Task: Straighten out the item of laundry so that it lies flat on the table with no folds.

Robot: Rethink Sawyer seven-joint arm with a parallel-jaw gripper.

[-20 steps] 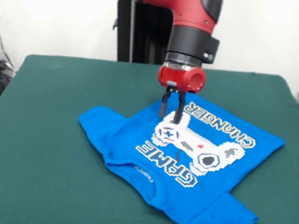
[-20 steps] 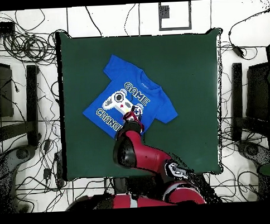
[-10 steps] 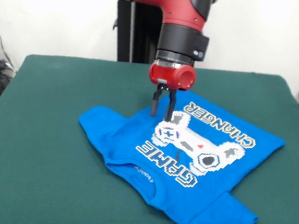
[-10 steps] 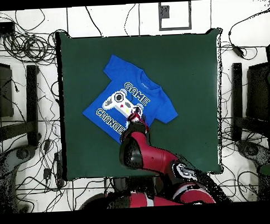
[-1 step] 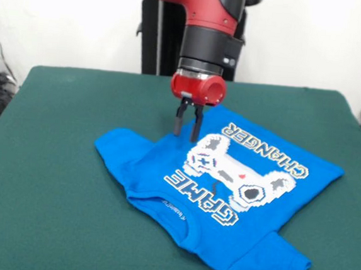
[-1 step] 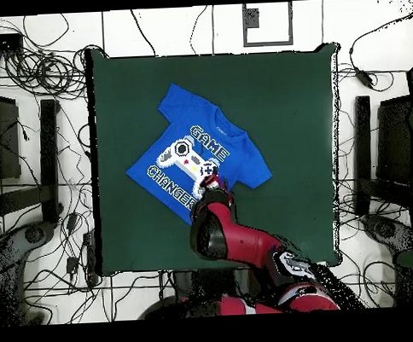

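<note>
Lying print side up on the table (image 5: 58,162), the shirt (image 5: 165,162) is showing as a bright blue, soft-looking short-sleeved tee spread across the dark green felt-like cloth, a white pixel game controller and the words "GAME CHANGER" on its chest. It is sitting at an angle to the table's edges, mostly spread out, though one sleeve (image 5: 113,143) is bunching a little and the cloth around the neck opening is rippling rather than lying quite smooth. The other sleeve (image 5: 270,269) is reaching toward the bottom edge of the front view. From overhead, the shirt (image 6: 177,106) is resting left of the table's middle, with bare green cloth (image 6: 284,115) all round it. The gripper (image 5: 185,134), two thin dark fingers under a glossy red round wrist, is hanging just over the shirt's side edge beside the controller print, its fingers slightly apart and holding nothing. Compared with a second ago, it has been moving away from the print toward the side edge, while the shirt is keeping the same shape and place. Overhead, the red arm (image 6: 217,233) is covering the hem corner of the shirt and hiding the fingers, and whether the fingertips are touching the cloth is hard to make out from the front.
</note>
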